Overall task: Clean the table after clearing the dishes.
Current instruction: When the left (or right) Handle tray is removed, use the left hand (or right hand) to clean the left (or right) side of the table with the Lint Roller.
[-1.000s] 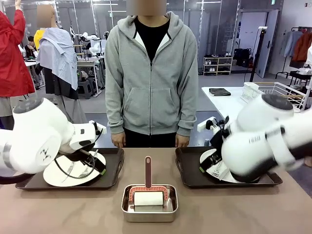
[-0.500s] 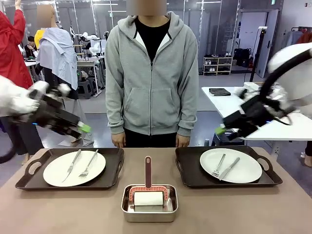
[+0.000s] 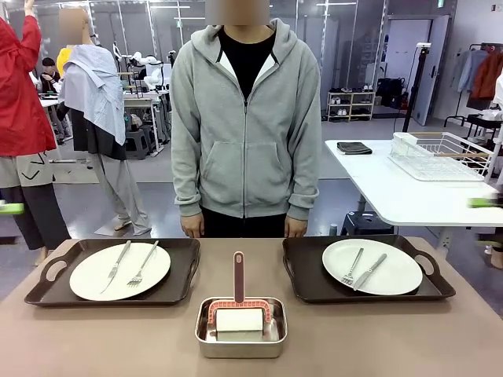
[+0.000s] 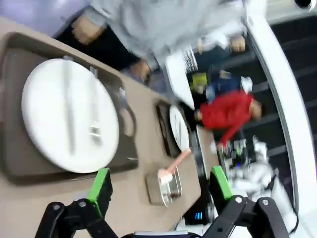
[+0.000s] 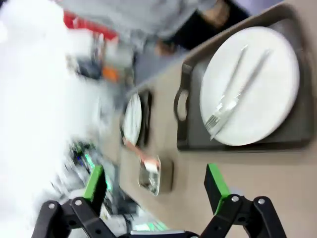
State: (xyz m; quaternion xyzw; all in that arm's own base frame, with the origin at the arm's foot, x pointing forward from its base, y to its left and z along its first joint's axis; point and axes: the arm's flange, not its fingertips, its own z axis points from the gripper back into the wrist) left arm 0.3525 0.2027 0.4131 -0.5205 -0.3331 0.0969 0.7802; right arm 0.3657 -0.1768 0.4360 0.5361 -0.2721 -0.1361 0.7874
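Note:
Two dishes lie on the brown table. The left white plate and the right white plate each carry a fork and knife, and each rests on a dark tray. In the left wrist view my left gripper hangs open and empty high, out to the left of the left tray. My right gripper is likewise open and empty out to the right of the right tray. In the front view one green fingertip pokes in at the left edge and another fingertip at the right edge.
A steel pan holding a red-handled roller sits at the table's front middle. A person in a grey hoodie stands at the far edge, hands hanging down. A white side table with a wire rack stands at the right.
Both arms have risen off the trays and swung outward to the picture's edges. Both plates now lie uncovered. The grippers stayed open.

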